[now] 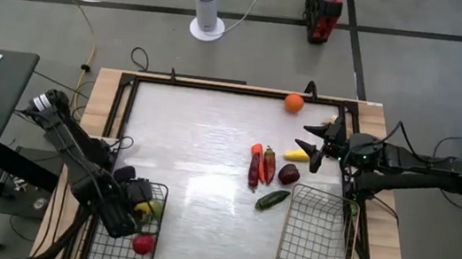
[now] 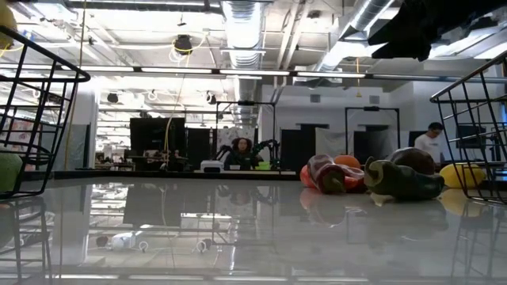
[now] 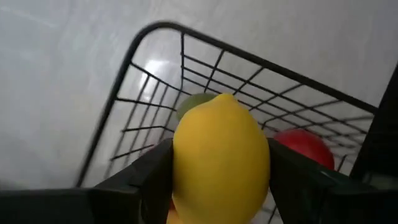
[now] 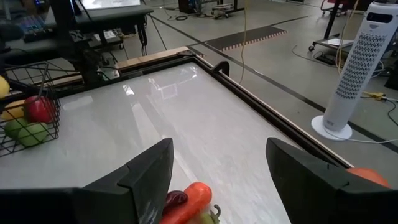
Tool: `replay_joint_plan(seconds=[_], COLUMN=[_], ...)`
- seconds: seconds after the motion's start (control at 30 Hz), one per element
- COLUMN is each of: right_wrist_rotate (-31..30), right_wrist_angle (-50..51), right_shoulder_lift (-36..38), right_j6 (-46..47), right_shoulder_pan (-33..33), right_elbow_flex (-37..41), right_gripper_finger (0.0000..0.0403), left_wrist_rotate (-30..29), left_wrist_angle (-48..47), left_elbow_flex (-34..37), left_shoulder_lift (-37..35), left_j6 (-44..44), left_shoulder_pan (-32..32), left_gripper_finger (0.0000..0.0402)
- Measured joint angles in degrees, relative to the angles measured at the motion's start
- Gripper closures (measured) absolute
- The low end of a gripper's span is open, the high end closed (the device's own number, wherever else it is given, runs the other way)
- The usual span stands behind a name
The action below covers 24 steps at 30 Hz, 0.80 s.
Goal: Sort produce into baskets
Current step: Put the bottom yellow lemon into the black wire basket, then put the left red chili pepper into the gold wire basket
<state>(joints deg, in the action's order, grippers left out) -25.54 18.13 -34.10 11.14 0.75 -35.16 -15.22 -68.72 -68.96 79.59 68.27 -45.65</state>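
One lemon (image 3: 221, 155) sat pinched in the left gripper (image 3: 217, 180) over the left basket (image 3: 155, 93); dropped from there, it might bounce out. Farther off, the right gripper (image 4: 217, 180) hung open to the right of the carrot (image 4: 186, 202).

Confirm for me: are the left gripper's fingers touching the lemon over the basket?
Touching. The left wrist view shows the left gripper with a dark finger pressed against each side of the lemon, no gap, above the basket.
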Motion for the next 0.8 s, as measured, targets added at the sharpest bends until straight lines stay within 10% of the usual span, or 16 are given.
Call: replay_joint_plan(seconds=[0.37, 0.8], right_wrist_rotate=[0.0, 0.2], right_wrist_angle=[-0.2, 1.7], right_shoulder_lift=[0.0, -0.1], right_j6=[0.0, 0.9], right_shoulder_pan=[0.0, 0.0], right_elbow_flex=[0.0, 0.0], right_gripper_finger=[0.0117, 0.0117], left_wrist_rotate=[5.6, 3.0], left_wrist_angle=[3.3, 10.8], left_elbow_flex=[9.4, -2.2], left_shoulder_lift=[-0.8, -0.8], left_j6=[4.8, -11.3], left_shoulder_pan=[1.8, 8.2], left_gripper_finger=[0.0076, 0.0041])
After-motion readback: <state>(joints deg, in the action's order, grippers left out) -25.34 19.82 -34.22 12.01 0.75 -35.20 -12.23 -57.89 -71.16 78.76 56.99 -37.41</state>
